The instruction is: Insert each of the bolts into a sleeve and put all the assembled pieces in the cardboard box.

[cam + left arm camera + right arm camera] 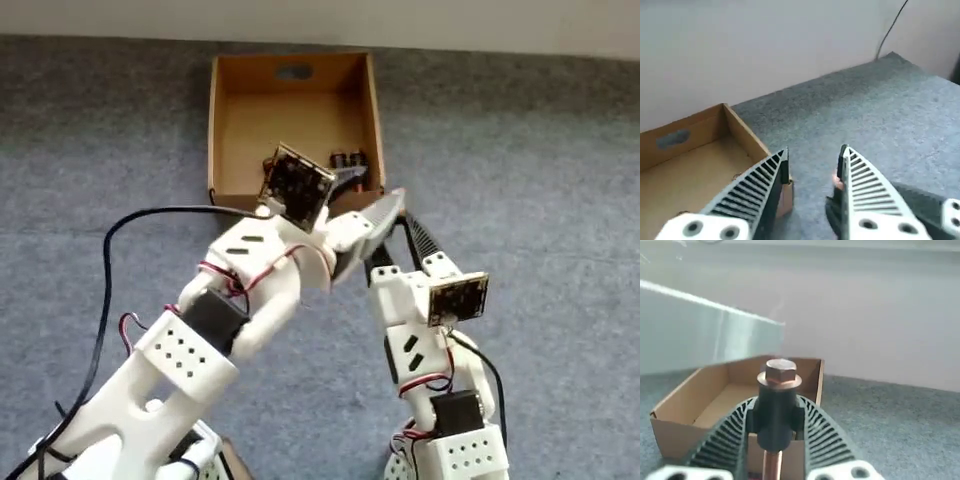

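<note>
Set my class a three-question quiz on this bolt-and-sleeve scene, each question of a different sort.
1. True or false: the right end effector is shut on a black sleeve with a bolt through it.
2. Multiple choice: the left end effector is A) open, B) shut on a sleeve, C) shut on a bolt.
3. Fill in: dark pieces already lie inside the cardboard ____.
Key: 1 true; 2 A; 3 box.
</note>
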Available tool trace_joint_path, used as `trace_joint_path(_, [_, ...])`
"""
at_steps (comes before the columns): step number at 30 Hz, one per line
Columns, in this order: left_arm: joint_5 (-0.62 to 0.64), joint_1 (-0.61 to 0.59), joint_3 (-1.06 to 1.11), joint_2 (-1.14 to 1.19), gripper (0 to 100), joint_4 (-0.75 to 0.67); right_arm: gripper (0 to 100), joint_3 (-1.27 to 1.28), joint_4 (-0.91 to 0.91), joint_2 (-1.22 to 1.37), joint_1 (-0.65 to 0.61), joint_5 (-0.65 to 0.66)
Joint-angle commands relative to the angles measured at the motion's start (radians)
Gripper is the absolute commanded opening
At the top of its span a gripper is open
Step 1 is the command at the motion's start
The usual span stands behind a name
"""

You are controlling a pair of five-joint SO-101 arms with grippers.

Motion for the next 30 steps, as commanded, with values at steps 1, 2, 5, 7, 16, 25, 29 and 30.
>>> trace_joint_path(1, [-0.025, -0.021, -0.008, -0.012, 18, 0.002, 0.5, 0.133, 0.002, -0.015, -0.004, 0.009])
trace_joint_path(2, [-0.025, -0.010, -0.001, -0.012, 18, 0.002, 0.5, 0.133, 0.002, -0.015, -0.004, 0.009])
trace_joint_path(5, [-0.025, 0.039, 0.005, -0.013, 18, 0.002, 0.5, 0.133, 0.002, -0.016, -0.004, 0.009])
trace_joint_path(7, [-0.025, 0.058, -0.004, -0.015, 18, 0.000, 0.5, 0.133, 0.002, -0.015, -0.004, 0.009])
trace_joint_path(16, [-0.028, -0.093, -0.018, -0.194, 1, 0.203, 0.5, 0.133, 0.058, -0.024, 0.056, 0.009])
trace_joint_path(25, [-0.031, -0.443, 0.203, -0.277, 1, 0.546, 0.5, -0.117, 0.298, -0.015, 0.156, 0.009])
trace_joint_path(29, [-0.028, -0.562, 0.302, -0.280, 1, 0.546, 0.5, -0.329, 0.440, -0.013, 0.151, 0.055])
trace_joint_path(30, [-0.029, -0.564, 0.331, -0.278, 1, 0.546, 0.5, -0.372, 0.447, -0.012, 0.150, 0.089])
